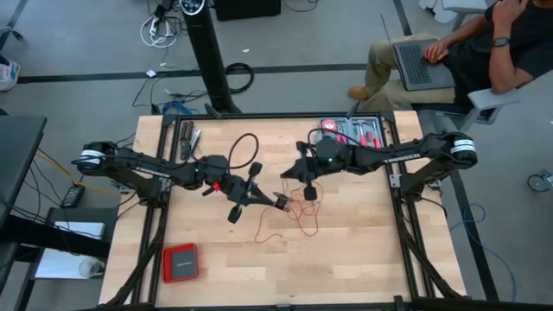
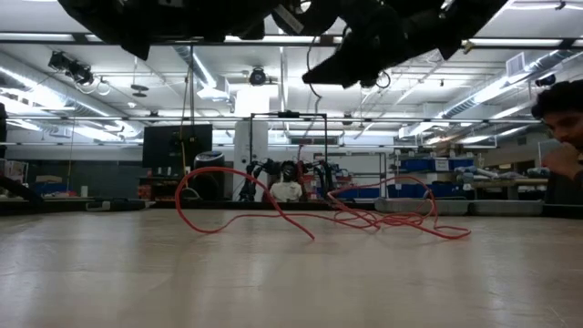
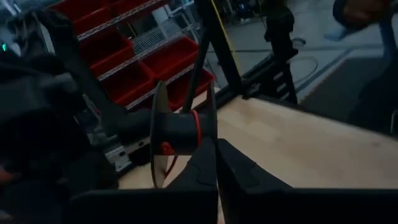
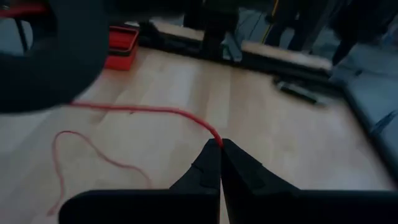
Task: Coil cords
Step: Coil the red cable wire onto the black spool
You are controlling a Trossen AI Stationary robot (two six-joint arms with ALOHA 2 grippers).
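Grey tool tray at the table's far edge, holding red-handled tools – too small to tell apart, and partly covered by the right arm. Flat red box near the front left corner of the table, lid shut, contents not visible; seen again beyond the cord in the right wrist view.

Thin red cord spread loose on the tabletop near the middle, in loops and tangles rather than a neat coil; in the low view rising in an arc and falling into a low heap.

Left gripper over the table's centre, fingers pressed together on the rim of a black spool – a few red turns around the spool's hub. Right gripper just across from it, fingers together and pinching the cord where it meets the tips.

Low view: both arms cut off at the top, only dark undersides showing. Large dark blurred shape filling one corner of the right wrist view, not identifiable. Seated person with a laptop beyond the table, partly cropped.
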